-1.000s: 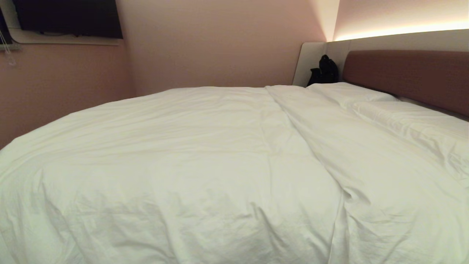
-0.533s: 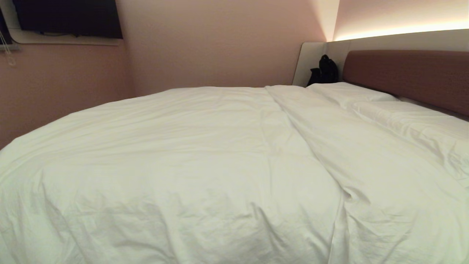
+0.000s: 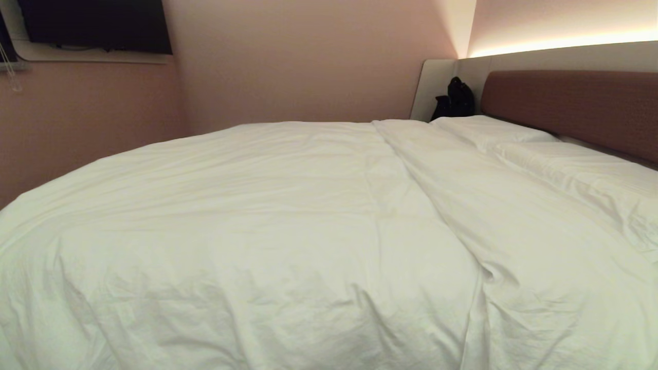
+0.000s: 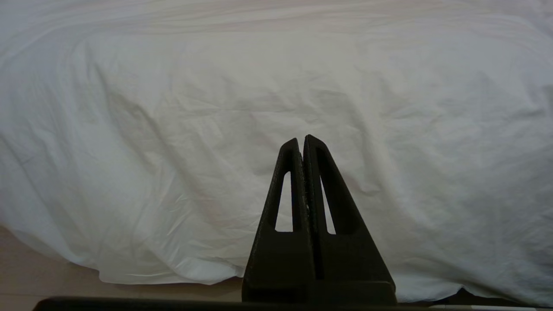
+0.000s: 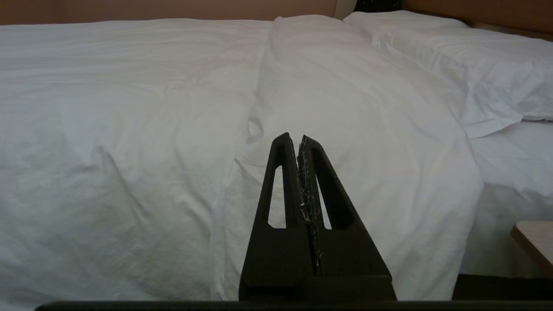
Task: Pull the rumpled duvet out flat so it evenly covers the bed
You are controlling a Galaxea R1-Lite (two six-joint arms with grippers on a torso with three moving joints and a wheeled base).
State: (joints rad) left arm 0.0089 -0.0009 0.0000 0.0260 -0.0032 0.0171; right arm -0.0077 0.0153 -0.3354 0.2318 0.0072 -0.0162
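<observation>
The white puffy duvet (image 3: 247, 216) lies spread over most of the bed (image 3: 565, 97), with soft creases and a folded band (image 3: 462, 205) running from the near edge to the far edge. In the head view neither arm shows. My left gripper (image 4: 301, 139) is shut and empty, facing the duvet's hanging side (image 4: 216, 151) just above the floor. Also shut and empty, my right gripper (image 5: 294, 137) points at the folded band of the duvet (image 5: 345, 108) without touching it.
Two flat white pillows (image 3: 565, 159) lie under the brown headboard (image 3: 576, 103). A black bag (image 3: 455, 97) sits at the far corner. A dark screen (image 3: 97, 23) hangs on the pink wall. A pale tabletop corner (image 5: 535, 237) stands beside the bed.
</observation>
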